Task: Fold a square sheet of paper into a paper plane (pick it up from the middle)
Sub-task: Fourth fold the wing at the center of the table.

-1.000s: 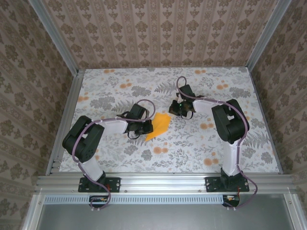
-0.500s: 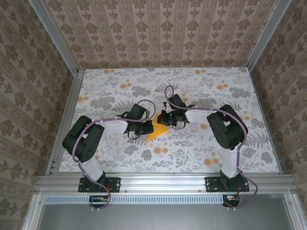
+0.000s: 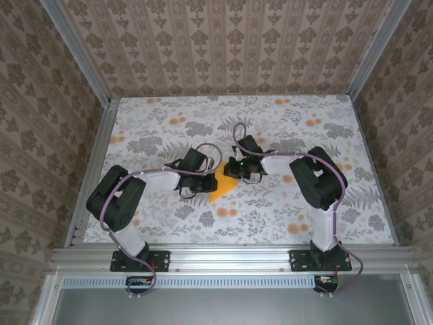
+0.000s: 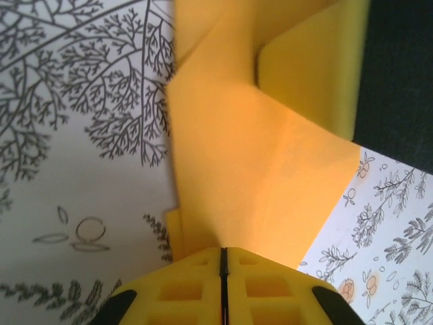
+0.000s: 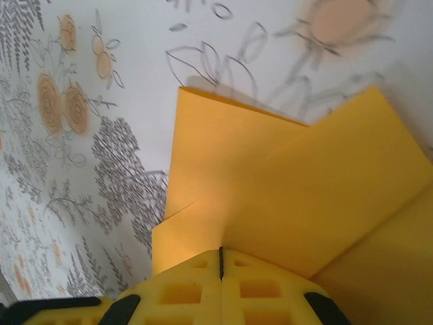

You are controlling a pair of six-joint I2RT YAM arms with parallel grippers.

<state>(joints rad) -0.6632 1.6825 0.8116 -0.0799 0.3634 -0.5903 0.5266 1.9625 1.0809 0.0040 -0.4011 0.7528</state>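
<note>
The left hand [image 4: 223, 252] is clenched: its two yellow pads [image 4: 183, 291] meet along a thin dark seam, and their tips sit at the near edge of the square sheet of paper [image 4: 243, 176]. Whether a layer is nipped in that seam I cannot tell. The right hand [image 5: 220, 252] is clenched too, pads flush together, with its tips against the sheet from the opposite side.

The sheet is partly folded. In the left wrist view a broad flap runs away from the pads, and a second layer's edge shows at its left. In the right wrist view two overlapping layers spread out from the tips, with one straight edge lying across the floral print.

From above, the two hands face each other near the middle of the desk [image 3: 270, 210], the left one beside the sheet's left edge and the right one at its far right. The orange-yellow paper shows between and just in front of them as a small pointed patch lying on the desk. Both arms bend inward from their bases at the near edge. Patterned walls [image 3: 223, 47] and a metal frame [image 3: 230, 254] enclose the desk.
</note>
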